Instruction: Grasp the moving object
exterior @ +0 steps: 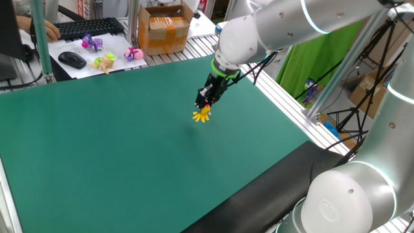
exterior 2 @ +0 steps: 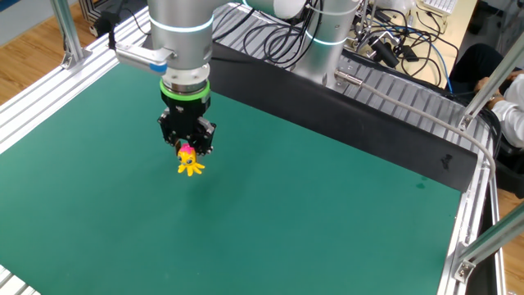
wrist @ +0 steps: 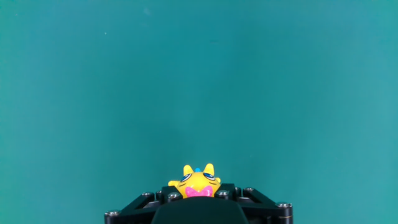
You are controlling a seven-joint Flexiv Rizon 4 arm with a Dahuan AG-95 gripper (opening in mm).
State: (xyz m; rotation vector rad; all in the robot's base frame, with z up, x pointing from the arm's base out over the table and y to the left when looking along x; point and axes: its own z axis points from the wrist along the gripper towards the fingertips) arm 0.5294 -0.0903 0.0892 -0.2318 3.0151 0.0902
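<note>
Gripper (exterior 2: 187,149) pinching the pink top of the yellow octopus toy (exterior 2: 191,166), which hangs legs-down just above the green mat (exterior 2: 327,213); the toy looks light, soft and rubbery, its rounded head the surest place to hold.
</note>
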